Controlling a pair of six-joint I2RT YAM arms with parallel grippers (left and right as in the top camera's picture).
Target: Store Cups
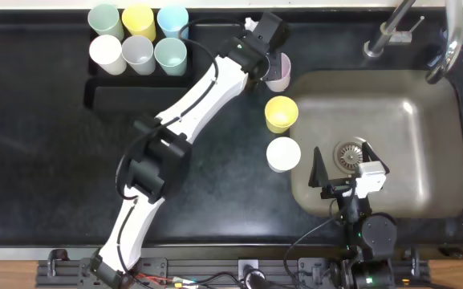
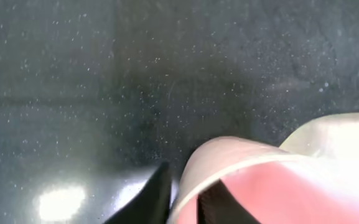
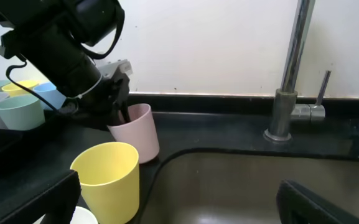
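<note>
A pink cup (image 1: 280,74) (image 3: 139,134) stands upright on the dark counter by the sink's far left corner. My left gripper (image 1: 267,60) (image 3: 122,112) is at its rim, closing on the pink cup (image 2: 272,186), one finger inside the wall and one outside. A yellow cup (image 1: 281,113) (image 3: 107,177) and a white cup (image 1: 283,153) (image 3: 83,218) stand along the sink's left edge, nearer the arms' bases. My right gripper (image 1: 343,164) hangs open over the sink basin, holding nothing.
A black tray (image 1: 107,92) at the far left holds several pastel cups (image 1: 139,52) in two rows at its far end. The steel sink (image 1: 424,160) fills the right side, with a faucet (image 1: 387,32) (image 3: 289,81) behind it.
</note>
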